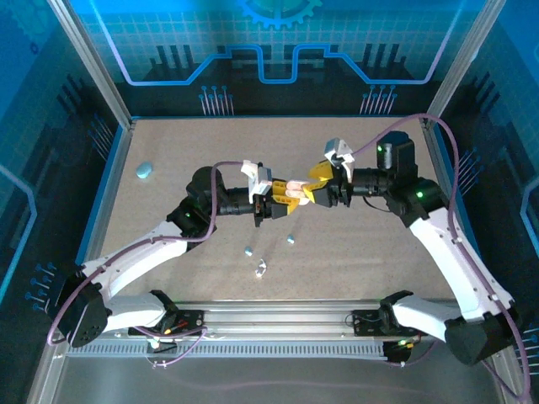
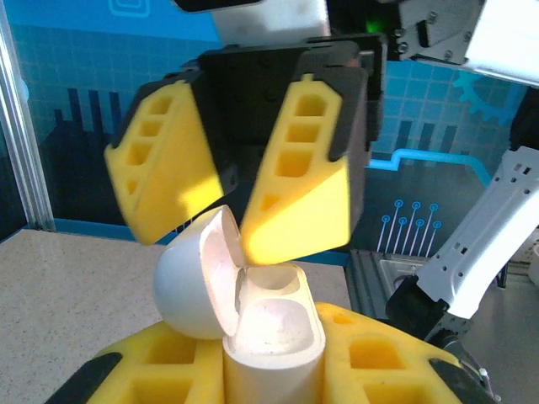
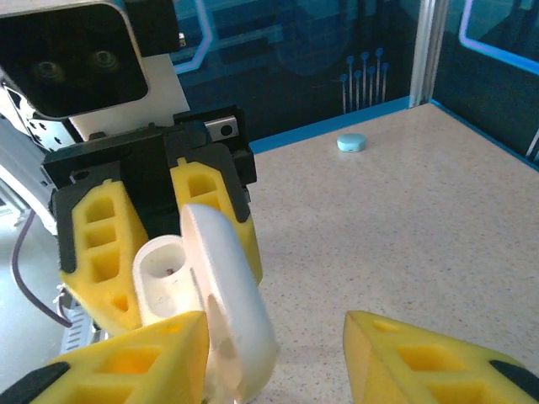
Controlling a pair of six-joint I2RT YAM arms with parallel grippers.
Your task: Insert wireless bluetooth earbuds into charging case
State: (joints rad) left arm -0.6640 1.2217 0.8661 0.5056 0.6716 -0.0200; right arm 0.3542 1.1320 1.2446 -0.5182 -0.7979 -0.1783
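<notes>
Speckled desk [image 1: 354, 261], charging case [image 2: 274, 337] held aloft.
Left pincer [image 3: 160, 252] pinches the open white case; right pincer [image 3: 274, 324] spread, lid [image 3: 227, 286] between its fingers.

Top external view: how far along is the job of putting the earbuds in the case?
Done: the charging case is held by the left tool, its lid open. In hand: the right tool stands open around the lid, carrying no earbud. Left: two light blue earbuds and a silvery piece lie on the table, none picked up or seated.
</notes>
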